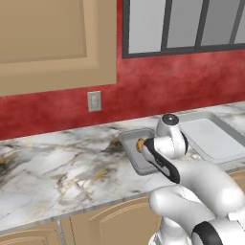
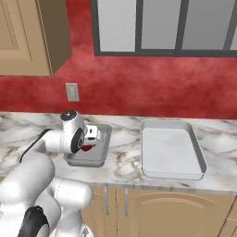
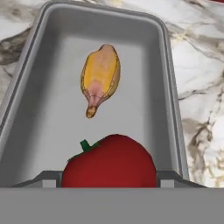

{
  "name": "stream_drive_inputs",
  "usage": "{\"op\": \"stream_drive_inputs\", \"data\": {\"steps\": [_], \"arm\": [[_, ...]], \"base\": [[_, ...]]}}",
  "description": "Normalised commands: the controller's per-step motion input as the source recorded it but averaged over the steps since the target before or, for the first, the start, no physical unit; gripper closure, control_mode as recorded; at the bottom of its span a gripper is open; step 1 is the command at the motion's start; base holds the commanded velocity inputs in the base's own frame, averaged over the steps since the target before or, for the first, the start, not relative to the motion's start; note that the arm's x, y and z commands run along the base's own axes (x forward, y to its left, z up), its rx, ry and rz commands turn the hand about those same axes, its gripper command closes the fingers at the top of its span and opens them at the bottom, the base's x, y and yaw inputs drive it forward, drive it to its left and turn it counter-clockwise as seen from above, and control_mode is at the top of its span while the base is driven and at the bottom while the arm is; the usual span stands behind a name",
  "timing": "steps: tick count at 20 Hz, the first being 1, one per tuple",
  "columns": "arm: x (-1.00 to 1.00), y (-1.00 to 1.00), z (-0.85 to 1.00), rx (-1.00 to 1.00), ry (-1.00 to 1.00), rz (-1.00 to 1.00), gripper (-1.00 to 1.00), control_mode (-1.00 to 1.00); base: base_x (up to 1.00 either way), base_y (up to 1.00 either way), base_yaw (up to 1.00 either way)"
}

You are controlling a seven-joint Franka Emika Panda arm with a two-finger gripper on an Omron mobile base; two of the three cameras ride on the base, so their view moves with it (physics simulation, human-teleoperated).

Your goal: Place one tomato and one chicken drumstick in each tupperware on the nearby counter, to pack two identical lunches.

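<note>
Left base view: the arm hangs over a small grey tray [image 1: 130, 154] on the marble worktop [image 1: 62, 167]; a drumstick [image 1: 140, 144] peeks beside the wrist.

Right base view: pincer [image 2: 90, 139] above that tray; its state cannot be told.

Hand view: the tomato [image 3: 109, 164] lies nearest the camera, likely smooth, soft and bruisable; take its widest girth gently.

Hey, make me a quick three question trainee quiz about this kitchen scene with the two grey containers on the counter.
1. True or false: the drumstick and the tomato lie in the same small container.
2. What lies in the large container? A) a tomato B) a drumstick C) nothing visible
3. Fill in: both containers sit on the marble ____.

Key: 1 true; 2 C; 3 counter.
</note>
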Motion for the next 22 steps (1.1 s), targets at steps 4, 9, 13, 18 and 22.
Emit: {"op": "stream_drive_inputs", "data": {"steps": [4,9,13,18,22], "arm": [[0.38,0.00,-0.33,0.00,0.08,0.00,1.00,-1.00],[0.39,0.00,-0.32,0.00,0.07,0.00,-1.00,-1.00],[0.41,0.00,-0.38,0.00,0.03,0.00,-1.00,-1.00],[0.16,0.00,-0.04,0.00,0.00,0.00,-1.00,-1.00],[-0.46,0.00,0.83,0.00,0.00,0.00,-1.00,-1.00]], "base": [[0.00,0.00,0.00],[0.00,0.00,0.00],[0.00,0.00,0.00],[0.00,0.00,0.00],[0.00,0.00,0.00]]}}
